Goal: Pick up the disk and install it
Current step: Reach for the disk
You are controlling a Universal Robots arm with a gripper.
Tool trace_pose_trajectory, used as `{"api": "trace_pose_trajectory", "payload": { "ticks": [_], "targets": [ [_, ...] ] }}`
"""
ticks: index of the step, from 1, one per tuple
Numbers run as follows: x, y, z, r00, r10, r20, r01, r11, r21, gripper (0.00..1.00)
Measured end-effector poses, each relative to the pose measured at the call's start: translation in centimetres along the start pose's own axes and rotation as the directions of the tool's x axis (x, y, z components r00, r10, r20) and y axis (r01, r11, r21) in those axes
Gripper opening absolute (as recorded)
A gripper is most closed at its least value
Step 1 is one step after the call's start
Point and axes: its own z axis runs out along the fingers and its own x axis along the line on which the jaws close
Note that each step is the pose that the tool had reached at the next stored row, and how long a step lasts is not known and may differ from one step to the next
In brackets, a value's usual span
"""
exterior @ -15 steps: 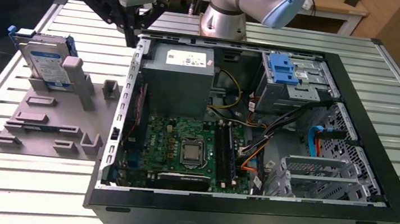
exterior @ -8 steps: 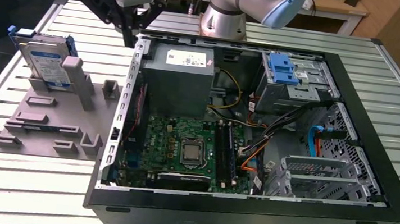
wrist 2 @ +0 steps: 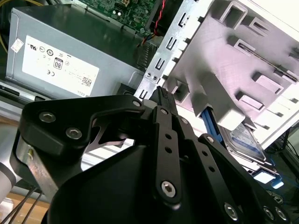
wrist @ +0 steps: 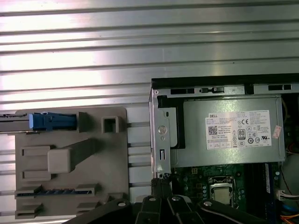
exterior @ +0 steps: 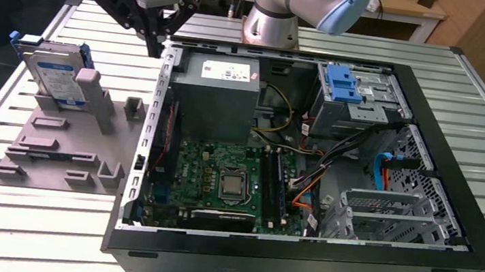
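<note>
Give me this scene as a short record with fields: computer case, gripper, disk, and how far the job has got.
computer case: open, lying on the slatted table
gripper: shut, empty, by the case wall next to the power supply
disk: standing on edge in the grey fixture, at the exterior view's left of the case
progress: disk not yet picked up, apart from the gripper

In the second wrist view the disk (wrist 2: 243, 140) is partly hidden by the grey holder (wrist 2: 219, 51) and the gripper (wrist 2: 161, 92).
</note>
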Motion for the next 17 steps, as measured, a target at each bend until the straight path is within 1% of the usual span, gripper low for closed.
{"api": "trace_pose_trajectory", "payload": {
  "ticks": [11,17],
  "targets": [
    [1.00,0.01,0.04,1.0000,0.000,0.0000,0.000,1.0000,-0.0001,0.11],
    [1.10,0.00,0.04,1.0000,0.000,0.0000,0.000,1.0000,0.0000,0.11]
  ]
}}
